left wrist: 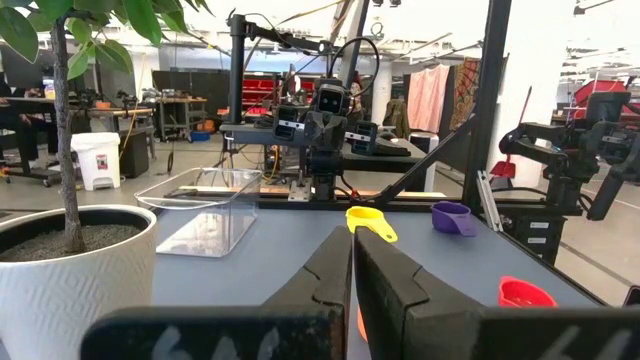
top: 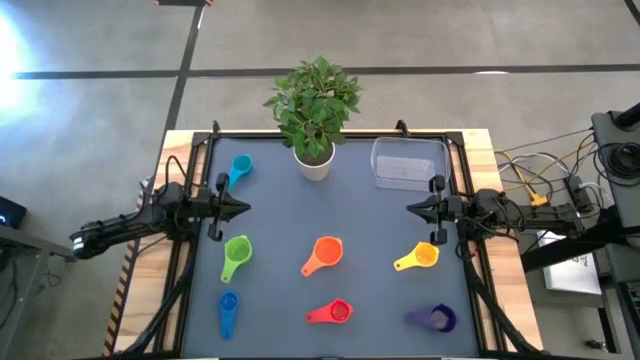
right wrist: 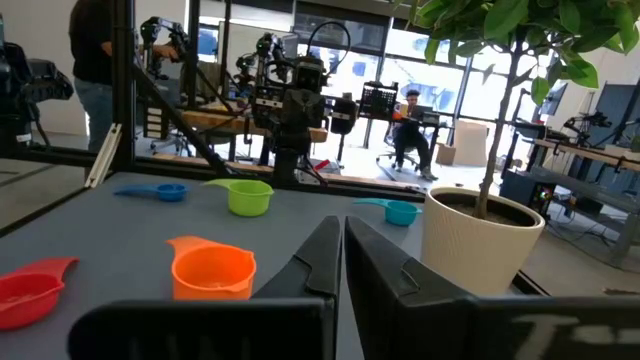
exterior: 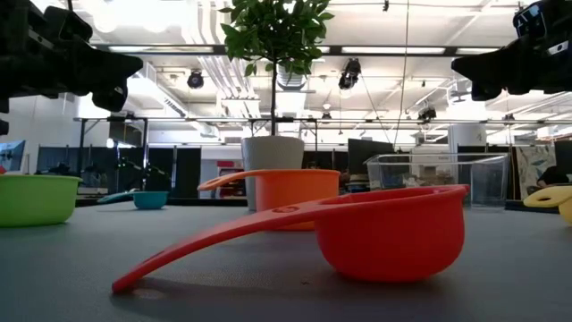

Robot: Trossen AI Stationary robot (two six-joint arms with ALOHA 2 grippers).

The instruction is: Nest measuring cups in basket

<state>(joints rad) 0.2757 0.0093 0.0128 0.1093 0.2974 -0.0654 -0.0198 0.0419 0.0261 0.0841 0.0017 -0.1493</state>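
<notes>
Several small plastic cups lie apart on the grey mat: light blue (top: 240,167), green (top: 236,255), dark blue (top: 228,310), orange (top: 325,254), red (top: 332,313), yellow (top: 420,257) and purple (top: 434,318). Each rests on its bowl, handle out. The clear basket (top: 408,163) stands at the far right of the mat, with nothing in it. My left gripper (top: 245,208) hovers shut over the mat's left side, between the light blue and green cups. My right gripper (top: 410,207) hovers shut on the right, between basket and yellow cup. The two grippers point at each other.
A white pot with a leafy plant (top: 313,160) stands at the far middle, just left of the basket. A black frame (top: 300,135) runs around the mat. Cables (top: 545,190) lie beyond the table's right edge. Bare mat lies between the grippers.
</notes>
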